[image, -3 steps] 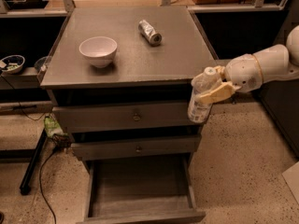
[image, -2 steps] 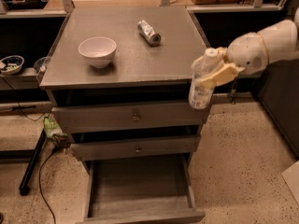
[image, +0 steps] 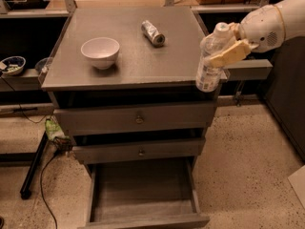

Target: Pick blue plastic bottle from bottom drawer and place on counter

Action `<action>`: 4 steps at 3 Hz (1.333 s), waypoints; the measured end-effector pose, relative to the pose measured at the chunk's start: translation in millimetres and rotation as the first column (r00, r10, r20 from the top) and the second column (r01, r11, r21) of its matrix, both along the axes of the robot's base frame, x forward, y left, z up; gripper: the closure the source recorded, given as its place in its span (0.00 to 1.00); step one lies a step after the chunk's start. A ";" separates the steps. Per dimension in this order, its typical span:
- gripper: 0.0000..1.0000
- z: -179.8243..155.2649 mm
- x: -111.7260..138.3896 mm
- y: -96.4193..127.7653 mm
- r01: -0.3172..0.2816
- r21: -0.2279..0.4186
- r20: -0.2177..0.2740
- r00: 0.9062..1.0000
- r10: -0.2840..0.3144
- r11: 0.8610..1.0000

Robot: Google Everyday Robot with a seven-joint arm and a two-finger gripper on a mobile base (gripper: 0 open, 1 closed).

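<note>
My gripper [image: 225, 50] is shut on the blue plastic bottle [image: 209, 61], a clear bottle with a white cap and pale label. It holds the bottle upright in the air at the counter's front right corner, the bottle's base about level with the counter's edge. The counter [image: 138, 56] is the flat grey cabinet top. The bottom drawer [image: 143, 194] stands pulled open below, its plank floor bare.
A white bowl [image: 100, 51] stands on the counter's left side. A short silver cylinder [image: 153, 33] lies at the counter's back. Two shallower drawers with knobs [image: 139, 119] are partly open. A narrow grey ledge [image: 248, 68] sits behind the bottle. Cables lie on the floor at left.
My gripper has risen with the bottle and moved slightly up toward the counter's height; the bottle's base has gone from the top drawer's level to the counter's edge.
</note>
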State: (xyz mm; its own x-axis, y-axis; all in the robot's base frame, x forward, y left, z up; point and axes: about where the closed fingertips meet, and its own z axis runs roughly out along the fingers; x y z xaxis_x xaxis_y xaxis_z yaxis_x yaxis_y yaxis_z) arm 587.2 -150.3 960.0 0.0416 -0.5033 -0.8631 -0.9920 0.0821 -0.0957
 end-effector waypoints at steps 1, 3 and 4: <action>1.00 6.6 11.1 -4.8 -0.001 0.023 0.013 1.000 0.000 1.000; 1.00 35.9 63.9 2.7 0.024 0.063 0.058 0.998 -0.028 0.998; 1.00 38.3 71.0 6.8 0.038 0.078 0.068 0.997 -0.043 0.996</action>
State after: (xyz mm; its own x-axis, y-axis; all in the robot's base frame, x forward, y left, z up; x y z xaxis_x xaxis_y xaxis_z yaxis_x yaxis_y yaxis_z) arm 658.2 -143.5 998.3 0.0841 -0.4388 -0.8946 -0.9788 0.1321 -0.1568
